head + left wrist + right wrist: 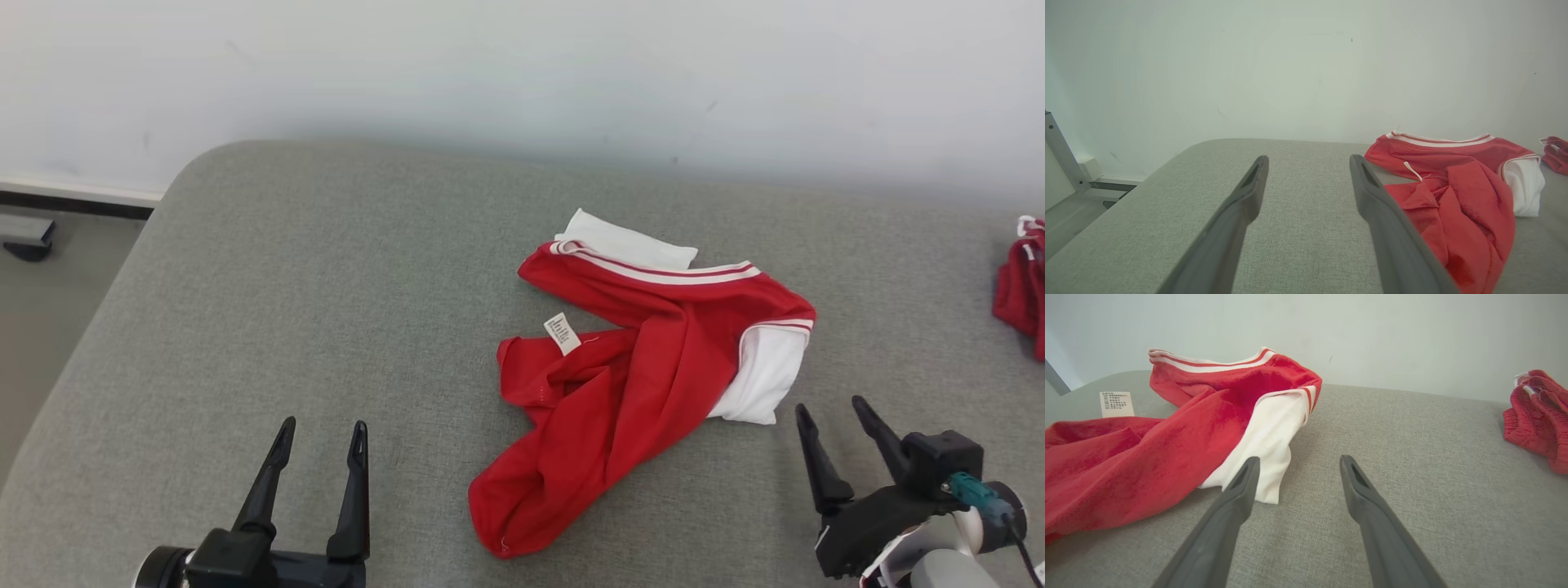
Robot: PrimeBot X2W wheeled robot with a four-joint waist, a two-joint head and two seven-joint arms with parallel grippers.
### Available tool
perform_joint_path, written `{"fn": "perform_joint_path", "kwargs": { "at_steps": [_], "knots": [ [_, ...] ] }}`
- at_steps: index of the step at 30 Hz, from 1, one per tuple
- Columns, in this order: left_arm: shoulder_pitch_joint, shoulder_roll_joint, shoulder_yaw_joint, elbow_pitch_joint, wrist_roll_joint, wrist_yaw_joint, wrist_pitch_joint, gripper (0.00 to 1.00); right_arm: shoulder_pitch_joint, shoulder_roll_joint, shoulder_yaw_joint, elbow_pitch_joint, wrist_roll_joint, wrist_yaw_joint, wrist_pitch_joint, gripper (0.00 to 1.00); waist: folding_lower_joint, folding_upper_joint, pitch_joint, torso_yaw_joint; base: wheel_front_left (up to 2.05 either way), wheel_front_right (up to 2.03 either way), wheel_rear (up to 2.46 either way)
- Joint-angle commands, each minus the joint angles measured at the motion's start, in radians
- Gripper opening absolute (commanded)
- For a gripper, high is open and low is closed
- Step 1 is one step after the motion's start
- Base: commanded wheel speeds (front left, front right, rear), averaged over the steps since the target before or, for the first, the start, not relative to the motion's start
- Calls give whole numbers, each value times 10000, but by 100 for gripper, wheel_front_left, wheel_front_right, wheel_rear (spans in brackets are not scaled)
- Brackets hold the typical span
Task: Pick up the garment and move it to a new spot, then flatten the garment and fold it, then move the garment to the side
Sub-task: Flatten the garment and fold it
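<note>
Our left pincer (pixel 323 423) and right pincer (pixel 831 405) are both spread wide, holding nothing, over the grey table (pixel 310 278). The red garment (pixel 637 376) with white trim lies crumpled between them and a little beyond their tips, its white sleeve (pixel 763 380) just beside the right pincer's fingertips (we see a care label (pixel 562 333) facing up nearer the left one). Another red bundle (pixel 1020 286) lies well apart, beyond the right pincer to its right.

A grey fabric-covered surface (pixel 245 327) bears a crumpled red-and-white garment (pixel 637 367) and, well apart, another red cloth (pixel 1020 294).
</note>
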Motion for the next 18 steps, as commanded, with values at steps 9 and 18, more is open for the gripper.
{"fn": "perform_joint_path", "kwargs": {
  "at_steps": [9, 18],
  "knots": [
    [-339, -47, -80, 75, -43, -86, -29, 100, -855, 182, 655, 1524, -222, -22, 368, 100, 1, 0, 519, 597, 0, 0, 0],
    [-443, -62, -85, 109, 6, -138, -29, 100, -1758, 389, 1046, 3049, 94, -22, 201, 0, 1, 0, 677, 826, 0, 0, 0]
  ]
}}
